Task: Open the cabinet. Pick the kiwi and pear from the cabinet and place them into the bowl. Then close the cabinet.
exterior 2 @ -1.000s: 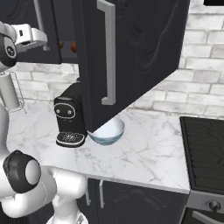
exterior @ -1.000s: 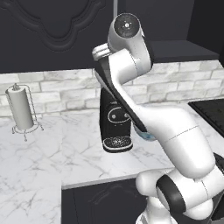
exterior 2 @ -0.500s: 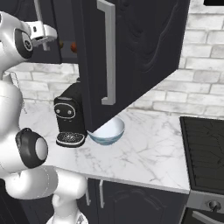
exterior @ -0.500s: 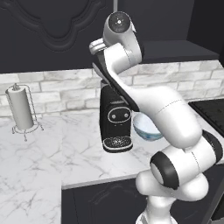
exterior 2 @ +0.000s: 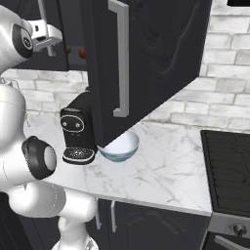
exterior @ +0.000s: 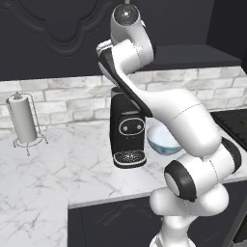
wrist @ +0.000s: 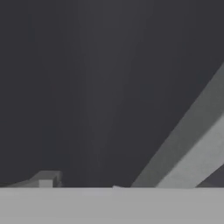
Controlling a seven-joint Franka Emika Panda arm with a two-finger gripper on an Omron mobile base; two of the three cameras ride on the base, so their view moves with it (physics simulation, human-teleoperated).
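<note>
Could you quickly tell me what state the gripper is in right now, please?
Gripper: cannot be told; its fingers are not clear in the hand view, which faces a dark cabinet surface.

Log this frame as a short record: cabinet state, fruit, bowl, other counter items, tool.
cabinet: black wall cabinet, one door swung wide open, silver bar handle facing out
fruit: two small items inside, too small to tell apart
bowl: white pale-blue round bowl on marble counter, holds nothing
beside bowl: black coffee machine
far left: paper towel roll
tool: state cannot be told
</note>
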